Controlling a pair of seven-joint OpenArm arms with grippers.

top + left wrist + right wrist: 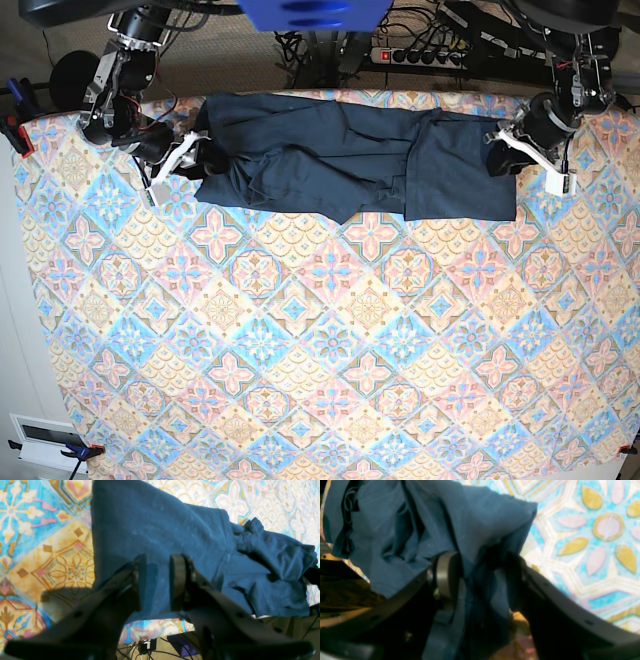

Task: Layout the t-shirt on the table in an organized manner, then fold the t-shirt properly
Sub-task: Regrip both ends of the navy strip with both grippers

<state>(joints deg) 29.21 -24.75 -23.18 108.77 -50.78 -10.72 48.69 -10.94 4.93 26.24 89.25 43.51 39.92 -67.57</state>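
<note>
The dark navy t-shirt lies stretched sideways along the far edge of the table, with creases in its middle. My left gripper is at the shirt's right end. In the left wrist view its jaws stand apart over flat shirt fabric, open, and one finger casts a shadow on the cloth. My right gripper is at the bunched left end. In the right wrist view its jaws stand wide, with loose shirt folds draped between them and over one finger.
The patterned cloth ends just past the shirt, and cables and a plug lie on the floor below that edge. A power strip and wires sit beyond the far edge. Clamps grip the left edge.
</note>
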